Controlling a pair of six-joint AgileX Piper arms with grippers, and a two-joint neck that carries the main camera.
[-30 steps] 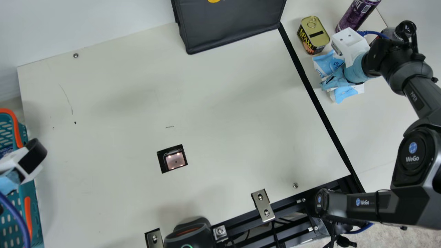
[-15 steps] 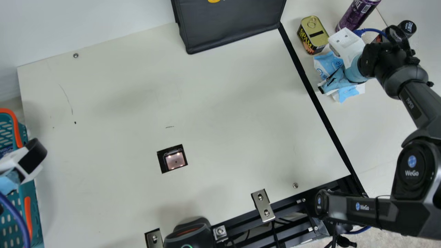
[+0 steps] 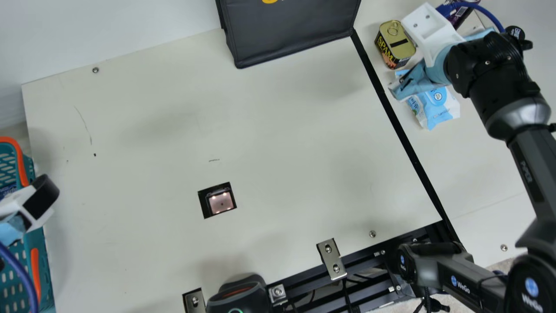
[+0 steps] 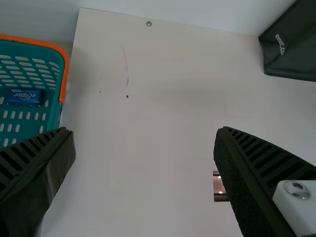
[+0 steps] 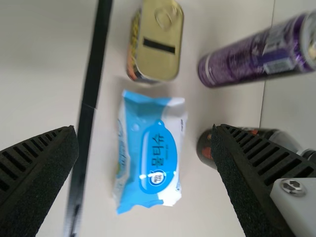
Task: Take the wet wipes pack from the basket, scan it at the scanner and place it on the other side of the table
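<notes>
The wet wipes pack [image 3: 441, 108] lies flat on the table beyond the black strip, beside the SPAM can. My right gripper [image 3: 402, 87] is over its upper part in the main view. In the right wrist view my right gripper [image 5: 145, 133] is open, and the wet wipes pack [image 5: 150, 153] lies below, between its spread fingers and untouched. My left gripper [image 3: 12, 228] is over the teal basket [image 3: 47, 265] at the left edge. From its wrist, the left gripper [image 4: 144, 136] stands open and empty. The scanner window [image 3: 220, 203] is lit in the table.
Beside the pack are a SPAM can [image 5: 158, 42], a purple can [image 5: 256, 52] and a dark bottle [image 5: 205, 148]. A black bag [image 3: 291, 30] stands at the back. The basket [image 4: 55, 54] holds a small blue packet [image 4: 23, 97]. A black device [image 3: 238, 295] sits at the front edge.
My right arm has shifted up and left in the main view and seems higher, uncovering more of the wet wipes pack, which stays in place. The left arm has kept still.
</notes>
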